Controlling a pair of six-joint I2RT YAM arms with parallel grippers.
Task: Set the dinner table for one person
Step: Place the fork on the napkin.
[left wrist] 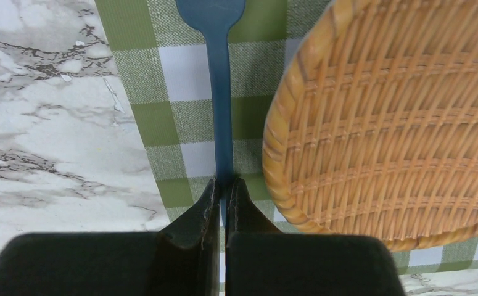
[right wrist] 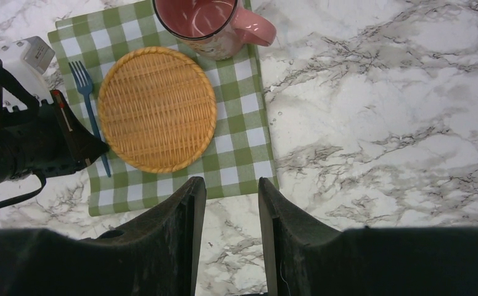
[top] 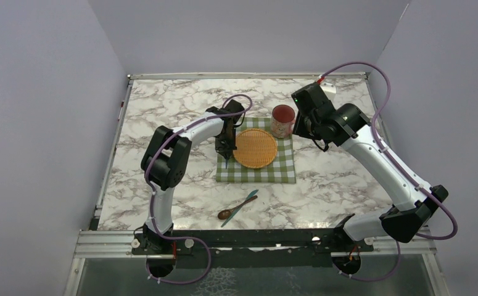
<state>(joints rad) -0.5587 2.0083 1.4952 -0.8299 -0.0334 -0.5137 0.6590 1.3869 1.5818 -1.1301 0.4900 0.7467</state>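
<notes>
On the marble dinner table [top: 162, 105] lies a green-and-white checked cloth [top: 282, 169] with a round wicker plate [top: 255, 148] on it. A pink mug [top: 282, 121] stands at the cloth's far right corner. My left gripper [top: 226, 150] is shut on the handle of a blue fork [left wrist: 221, 92], which points along the cloth [left wrist: 156, 123] just left of the plate [left wrist: 396, 117]. Its fingers [left wrist: 208, 203] pinch the handle short of its end. My right gripper [right wrist: 231, 188] hangs open and holds nothing, above bare marble beside the cloth's edge [right wrist: 236, 154]; mug [right wrist: 205, 21], plate [right wrist: 156, 108] and fork [right wrist: 88, 98] lie beyond it.
A wooden spoon [top: 231, 211] and a blue knife [top: 247, 198] lie crossed on the marble in front of the cloth, near the arm bases. Grey walls close in the table on three sides. A metal frame edges the tabletop.
</notes>
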